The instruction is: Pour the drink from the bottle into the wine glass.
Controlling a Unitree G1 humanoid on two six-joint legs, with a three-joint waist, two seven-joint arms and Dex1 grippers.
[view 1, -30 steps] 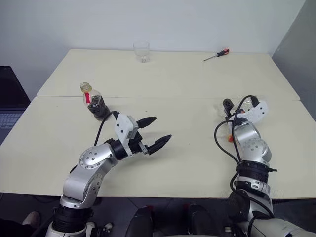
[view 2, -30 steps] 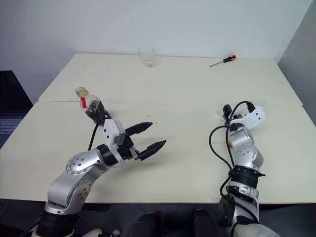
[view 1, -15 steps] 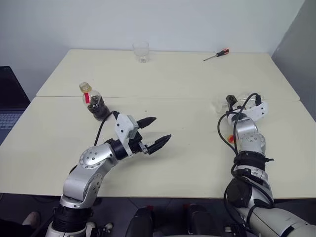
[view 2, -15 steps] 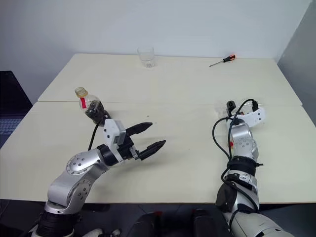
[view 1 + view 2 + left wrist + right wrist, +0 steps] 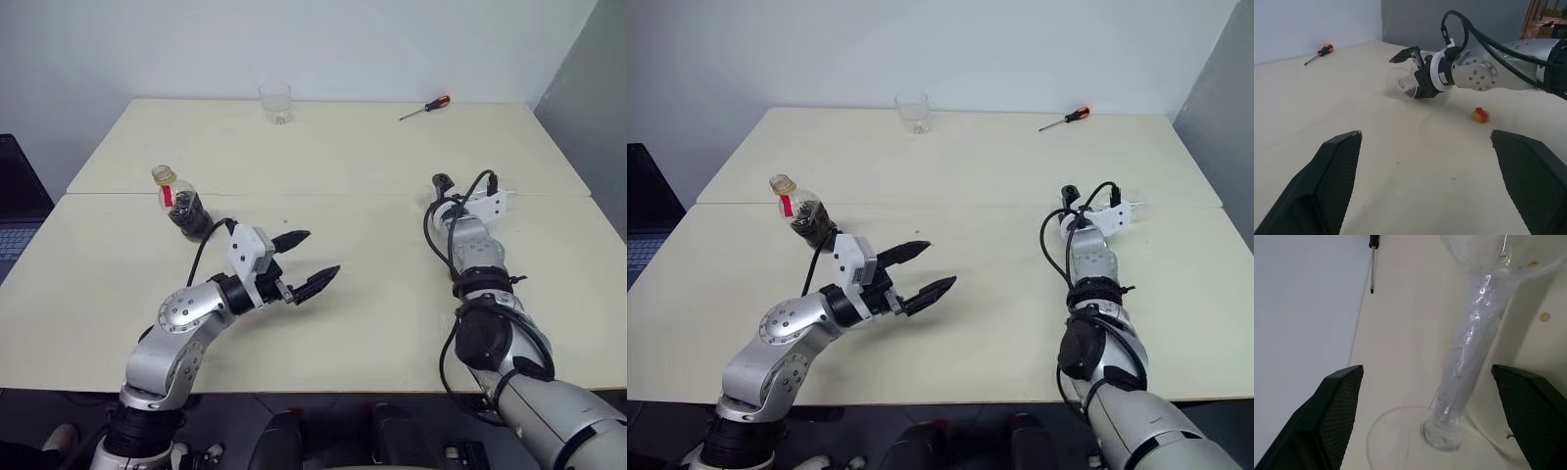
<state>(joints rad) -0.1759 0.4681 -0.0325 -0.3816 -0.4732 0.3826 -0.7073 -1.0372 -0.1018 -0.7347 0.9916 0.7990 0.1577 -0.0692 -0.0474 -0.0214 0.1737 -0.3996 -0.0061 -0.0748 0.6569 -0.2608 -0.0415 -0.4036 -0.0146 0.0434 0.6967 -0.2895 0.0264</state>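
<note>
Right wrist view: the right end effector (image 5: 1430, 382), spread wide, straddles the wine glass (image 5: 1469, 352) stem; left end effector (image 5: 309, 262) gapes empty over the table (image 5: 372, 157).

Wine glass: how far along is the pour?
Done: nothing yet. The wine glass looks empty and seems to lie on its side. In hand: the open right end effector straddles its stem, not closed. Left to do: grip and stand the glass, then pick up the bottle, which holds the dark drink and stands apart from the open, empty left end effector, and pour.
</note>
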